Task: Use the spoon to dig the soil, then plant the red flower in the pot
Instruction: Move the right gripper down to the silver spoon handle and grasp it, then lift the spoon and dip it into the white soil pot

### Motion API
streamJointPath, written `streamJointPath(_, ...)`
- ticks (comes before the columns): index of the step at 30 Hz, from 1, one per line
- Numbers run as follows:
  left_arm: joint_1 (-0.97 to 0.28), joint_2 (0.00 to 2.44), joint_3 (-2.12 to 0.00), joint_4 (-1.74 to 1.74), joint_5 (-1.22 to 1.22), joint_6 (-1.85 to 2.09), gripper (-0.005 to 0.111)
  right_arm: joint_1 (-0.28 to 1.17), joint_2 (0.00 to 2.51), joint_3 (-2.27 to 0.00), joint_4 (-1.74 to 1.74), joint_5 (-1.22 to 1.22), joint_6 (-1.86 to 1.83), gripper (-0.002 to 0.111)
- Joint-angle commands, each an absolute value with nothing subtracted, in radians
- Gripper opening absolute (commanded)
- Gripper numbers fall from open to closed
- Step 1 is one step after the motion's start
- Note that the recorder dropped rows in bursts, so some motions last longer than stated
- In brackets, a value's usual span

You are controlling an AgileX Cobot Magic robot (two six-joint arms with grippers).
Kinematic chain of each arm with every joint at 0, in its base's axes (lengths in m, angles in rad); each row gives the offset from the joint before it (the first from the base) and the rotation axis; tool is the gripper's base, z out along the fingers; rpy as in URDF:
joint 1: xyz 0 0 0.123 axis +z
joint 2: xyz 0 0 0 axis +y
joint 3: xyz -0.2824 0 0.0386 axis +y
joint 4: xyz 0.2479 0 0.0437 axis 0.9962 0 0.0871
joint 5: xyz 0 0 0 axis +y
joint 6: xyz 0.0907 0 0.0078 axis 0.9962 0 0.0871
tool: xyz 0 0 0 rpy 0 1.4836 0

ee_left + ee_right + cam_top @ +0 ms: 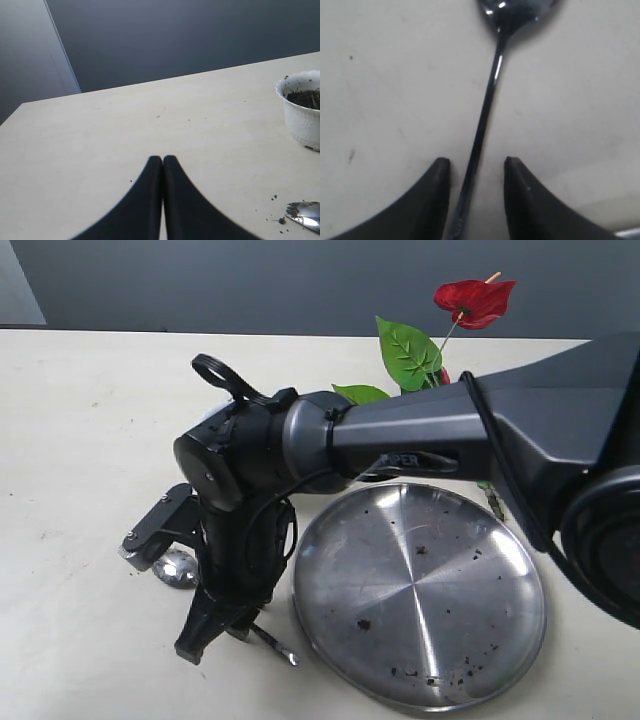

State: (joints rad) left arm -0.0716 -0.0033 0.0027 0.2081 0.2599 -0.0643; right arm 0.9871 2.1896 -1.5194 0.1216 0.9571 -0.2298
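1. Right wrist view: the right tool (474, 172) has its fingers apart, one on each side of the spoon (487, 105) handle. The handle runs through the gap between them; whether either finger touches it cannot be told.
2. The spoon lies flat on the worktop (385, 90). Its long axis points straight away from the right tool, bowl at the far end, handle end toward the wrist.
3. Exterior view: the right arm reaches across the middle and points down at the worktop. The spoon bowl (176, 567) shows on one side of the right tool (215, 625) and the handle tip on the other, beside the steel plate (420, 595).
4. Left wrist view: the left tool (162, 165) has its fingers together and holds nothing. It sits above bare worktop, with the spoon bowl (305, 216) off to one side and the pot (302, 107) further out on that same side.
5. The pot holds dark soil (305, 97). Loose crumbs lie on the plate and near the spoon bowl.
6. The red flower (475, 300) shows behind the right arm in the exterior view; where its stems end is hidden by the arm.
7. Judgement: the right tool is the nearer one and is aligned with the handle. A closing on the handle should follow, since the fingers straddle the handle squarely across its long axis.
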Motion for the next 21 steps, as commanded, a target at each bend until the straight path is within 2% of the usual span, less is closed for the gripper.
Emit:
streamJointPath(1,-0.074,0.000,0.000,0.203,0.253,-0.068,0.002,0.988,2.191,-1.523,0.144,0.995,-0.250,0.018)
streamJointPath(5,-0.074,0.000,0.000,0.203,0.253,-0.068,0.002,0.988,2.191,-1.523,0.161,0.992,-0.250,-0.001)
streamJointPath(21,-0.074,0.000,0.000,0.203,0.253,-0.068,0.002,0.988,2.081,-1.569,0.115,0.982,-0.250,-0.001)
